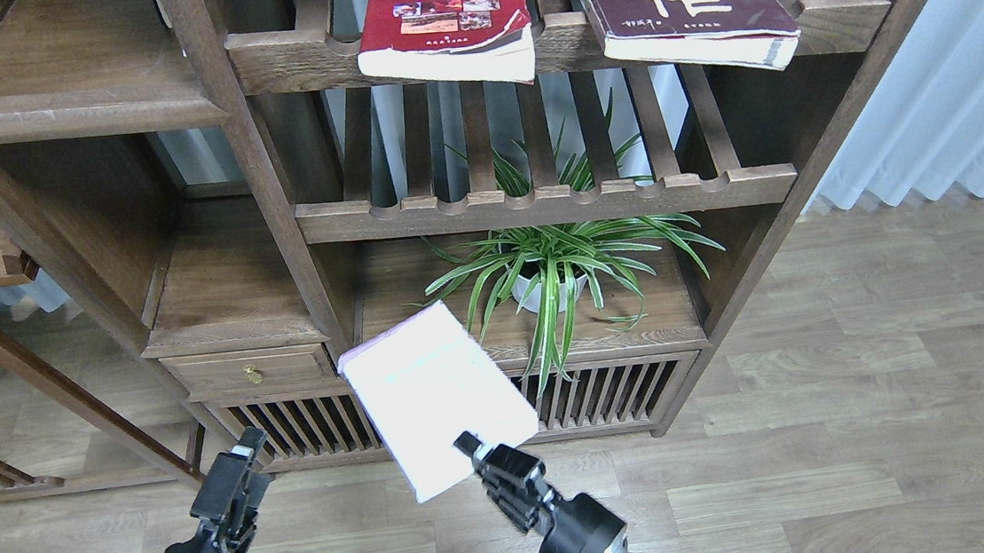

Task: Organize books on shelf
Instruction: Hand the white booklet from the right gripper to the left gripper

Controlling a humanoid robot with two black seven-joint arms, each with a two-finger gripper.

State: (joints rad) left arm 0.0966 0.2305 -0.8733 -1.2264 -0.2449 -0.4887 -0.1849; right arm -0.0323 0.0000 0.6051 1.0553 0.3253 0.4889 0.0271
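My right gripper (483, 457) is shut on the lower edge of the pale lavender-white book (436, 397) and holds it in the air, low in front of the cabinet doors. The red book with small photos (443, 18) and the dark maroon book with white characters (682, 1) lie on the top slatted rack, overhanging its front rail. The solid dark-brown shelf board (77, 112) with a scuffed front lip is at the upper left and bare. My left gripper (231, 495) is low at the left, empty; its fingers cannot be told apart.
A potted spider plant (554, 271) stands on the lower board under the empty middle slatted rack (539, 205). A small drawer with a brass knob (251, 373) sits at the left. Slatted cabinet doors (309, 426) are below. White curtains (955, 75) hang at the right.
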